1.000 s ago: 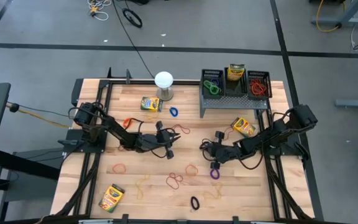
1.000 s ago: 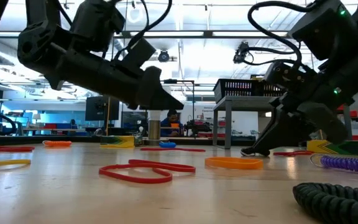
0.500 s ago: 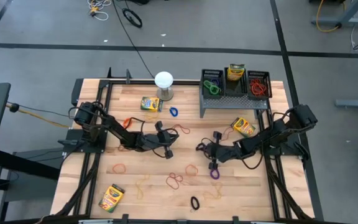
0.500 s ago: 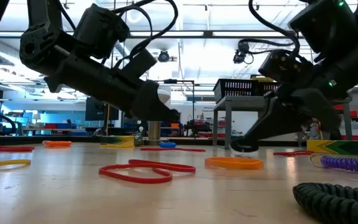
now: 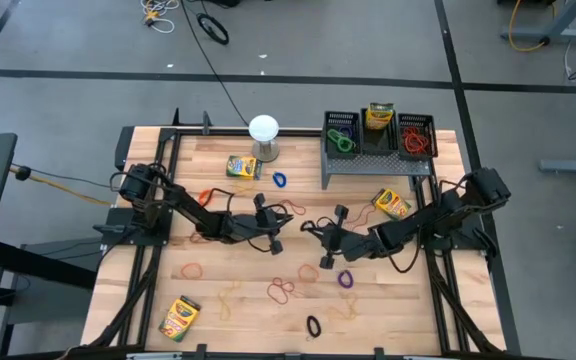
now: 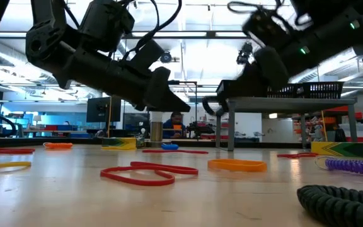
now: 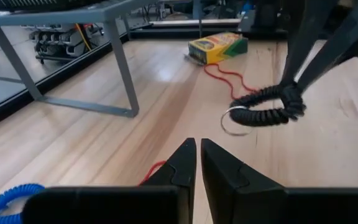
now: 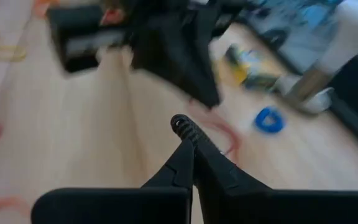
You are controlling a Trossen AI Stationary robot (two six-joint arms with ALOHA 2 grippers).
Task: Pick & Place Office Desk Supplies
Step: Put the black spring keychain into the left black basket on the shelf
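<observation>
From above, the left gripper [image 5: 276, 222] lies near the tabletop's middle, and the right gripper [image 5: 311, 229] sits just beside it, tip to tip. There are four crayon boxes: one by the far edge [image 5: 241, 166], one beside the grey riser [image 5: 391, 203], one at the near left corner [image 5: 179, 317] and one standing in the middle bin [image 5: 379, 116]. All three mesh bins [image 5: 341, 132] sit on the riser [image 5: 378, 158]. Roughly ten loose bands lie scattered on the wood, the purple one [image 5: 346, 279] among them. The level view adds height: both grippers hang clear of the wood, and the right one [image 6: 212, 107] is now well above the orange band [image 6: 236, 165] it was nearly touching a second ago. It has also slid toward the table's middle. The left wrist view shows the catch: the right gripper's fingers are clamped on a black coiled band [image 7: 263, 112] held above the table. The left's own fingers [image 7: 184, 163] are nearly together, with a red band [image 7: 155, 169] just beside them; whether it is pinched I cannot tell. In the right wrist view the coil [image 8: 182, 124] sits at its closed tips, and a blue band [image 8: 269, 120] lies beyond.
</observation>
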